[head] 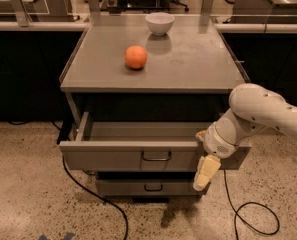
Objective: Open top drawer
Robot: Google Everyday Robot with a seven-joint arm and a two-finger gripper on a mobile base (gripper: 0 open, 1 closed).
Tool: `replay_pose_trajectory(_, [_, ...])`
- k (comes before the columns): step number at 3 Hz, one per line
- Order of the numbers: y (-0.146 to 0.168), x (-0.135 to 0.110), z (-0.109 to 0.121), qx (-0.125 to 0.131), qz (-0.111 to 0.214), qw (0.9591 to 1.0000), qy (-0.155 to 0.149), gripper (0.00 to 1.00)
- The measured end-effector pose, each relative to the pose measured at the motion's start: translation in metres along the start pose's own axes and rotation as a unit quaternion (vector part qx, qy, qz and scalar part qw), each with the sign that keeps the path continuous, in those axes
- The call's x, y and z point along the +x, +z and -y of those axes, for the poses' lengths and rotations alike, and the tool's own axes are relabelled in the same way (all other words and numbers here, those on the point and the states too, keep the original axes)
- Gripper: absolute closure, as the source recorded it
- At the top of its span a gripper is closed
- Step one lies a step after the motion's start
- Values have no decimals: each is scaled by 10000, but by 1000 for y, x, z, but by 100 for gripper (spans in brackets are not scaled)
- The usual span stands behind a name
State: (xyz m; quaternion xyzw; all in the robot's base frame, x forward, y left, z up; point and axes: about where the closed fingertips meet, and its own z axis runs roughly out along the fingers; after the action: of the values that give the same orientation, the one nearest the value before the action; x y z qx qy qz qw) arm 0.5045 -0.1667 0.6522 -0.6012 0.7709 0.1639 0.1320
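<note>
The top drawer (108,158) stands pulled out from under the grey cabinet top (198,64), with its inside showing. Its dark handle (156,156) sits at the middle of the front. An orange (136,57) and a white bowl (159,23) rest on the top above. The gripper (206,173) hangs at the right end of the drawer front, well right of the handle and across the front's lower edge. Whether it grips anything cannot be told.
</note>
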Motion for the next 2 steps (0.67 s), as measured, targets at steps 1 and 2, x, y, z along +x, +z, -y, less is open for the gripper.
replay_pose_trajectory(1, [1,2,-17,-202,95,9997,14,0])
replay_pose_trajectory(2, [1,3,-40,-488,224,9985,41,0])
